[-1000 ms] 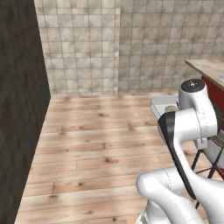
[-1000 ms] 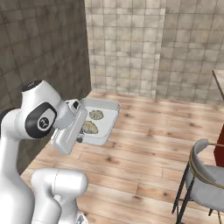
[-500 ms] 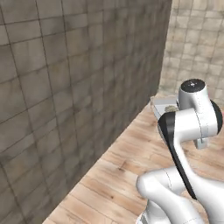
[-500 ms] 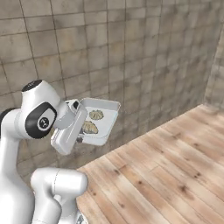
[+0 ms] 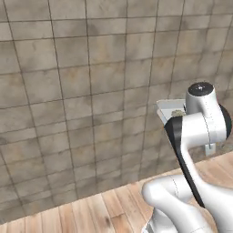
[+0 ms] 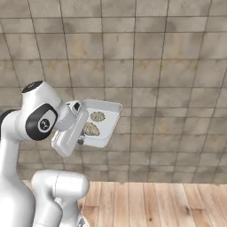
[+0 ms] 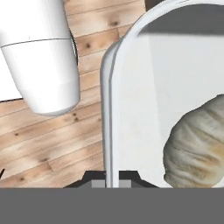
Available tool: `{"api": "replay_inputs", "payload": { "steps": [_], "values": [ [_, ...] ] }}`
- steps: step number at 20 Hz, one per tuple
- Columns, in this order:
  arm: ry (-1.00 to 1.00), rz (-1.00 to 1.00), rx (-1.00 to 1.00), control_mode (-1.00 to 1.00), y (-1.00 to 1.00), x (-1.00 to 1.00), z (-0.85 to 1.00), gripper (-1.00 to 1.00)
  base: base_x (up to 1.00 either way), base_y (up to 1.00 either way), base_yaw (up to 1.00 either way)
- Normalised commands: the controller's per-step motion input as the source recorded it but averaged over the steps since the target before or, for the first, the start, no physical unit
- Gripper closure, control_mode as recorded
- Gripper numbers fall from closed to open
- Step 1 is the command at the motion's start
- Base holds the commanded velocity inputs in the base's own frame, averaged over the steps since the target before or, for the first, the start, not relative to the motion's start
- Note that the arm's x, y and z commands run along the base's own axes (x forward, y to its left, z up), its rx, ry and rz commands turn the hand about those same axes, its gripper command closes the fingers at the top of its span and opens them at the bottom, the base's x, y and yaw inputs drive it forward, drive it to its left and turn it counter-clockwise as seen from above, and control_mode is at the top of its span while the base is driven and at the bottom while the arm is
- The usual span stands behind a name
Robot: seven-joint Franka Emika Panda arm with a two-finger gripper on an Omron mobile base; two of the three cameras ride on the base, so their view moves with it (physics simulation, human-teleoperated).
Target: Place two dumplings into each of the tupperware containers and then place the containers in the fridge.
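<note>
One clear, whitish tupperware container (image 6: 110, 107) hangs in the air in front of the arm, held level. My gripper (image 6: 81, 127) is shut on its near rim. Two beige dumplings (image 6: 97, 116) lie inside it, the nearer one (image 6: 91, 129) close to the hand. In the hand view the container's rim (image 7: 109, 109) runs up from between my fingertips (image 7: 112, 176), with one dumpling (image 7: 197, 144) at the right. In the left base view a corner of the container (image 5: 169, 106) shows from behind the arm. The fridge is out of view.
A grey-brown tiled wall (image 6: 168, 66) stands close ahead, spanning both base views (image 5: 82, 91). Wooden floor (image 6: 155, 204) runs along its foot (image 5: 100, 209).
The whole picture has swung: the base has turned from the open wooden floor toward the tiled wall. The container with its two dumplings stays in my shut gripper, in the same place relative to the arm.
</note>
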Motion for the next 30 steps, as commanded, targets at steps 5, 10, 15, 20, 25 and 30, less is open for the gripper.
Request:
{"api": "replay_inputs", "payload": {
  "steps": [5, 10, 15, 20, 25, 30],
  "values": [
    [0.0, 0.0, 0.0, 1.0, 0.0, 0.0, 0.0, 1.0, -0.14, 0.0, 1.0],
    [0.0, 0.0, 0.0, 1.0, 0.0, 0.0, 0.0, 1.0, -0.12, 0.0, 1.0],
    [0.0, 0.0, 0.0, 1.0, 0.0, 0.0, 0.0, 1.0, -0.08, 0.0, 1.0],
    [0.0, 0.0, 0.0, 1.0, 0.0, 0.0, 0.0, 1.0, 0.0, 0.0, 1.0],
    [0.0, 0.0, 0.0, 1.0, 0.0, 0.0, 0.0, 1.0, 0.69, -0.11, 0.77],
    [0.0, 0.0, 0.0, 1.0, 0.0, 0.0, 0.0, 1.0, 1.0, -0.51, 0.44]
  ]
}}
